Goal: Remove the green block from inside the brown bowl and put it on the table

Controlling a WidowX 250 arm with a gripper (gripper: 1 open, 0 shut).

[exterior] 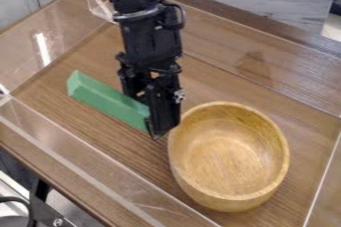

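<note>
Nearest the viewer runs a clear acrylic wall (80, 161) along the front edge of the dark brown wood-grain worktop (253, 72). Just behind it, at lower right, stands the round light-brown wooden bowl (230, 157), upright, with a thick rim and visible grain; its deep hollow holds nothing. To the left of the bowl, outside its rim, is the plain solid green rectangular block (104, 98), an elongated bar lying at a slant, its left end toward the left wall and its right end hidden behind the black pincer (158, 123). The pincer is clamped on that right end, its dark fingers pointing steeply downward with their tips just beside the bowl's left rim. Whether the underside of the block touches the worktop or hangs slightly above it cannot be told from this view. Above the pincer rises the black robot arm (140, 17), a blocky column of joints and cabling that leaves the picture at the top edge. Farther back, near the upper left corner, a small clear angular acrylic piece (100, 7) stands on the worktop behind the arm. Beyond the far edge of the worktop, pale grey surfaces (286, 2) fill the background.
</note>
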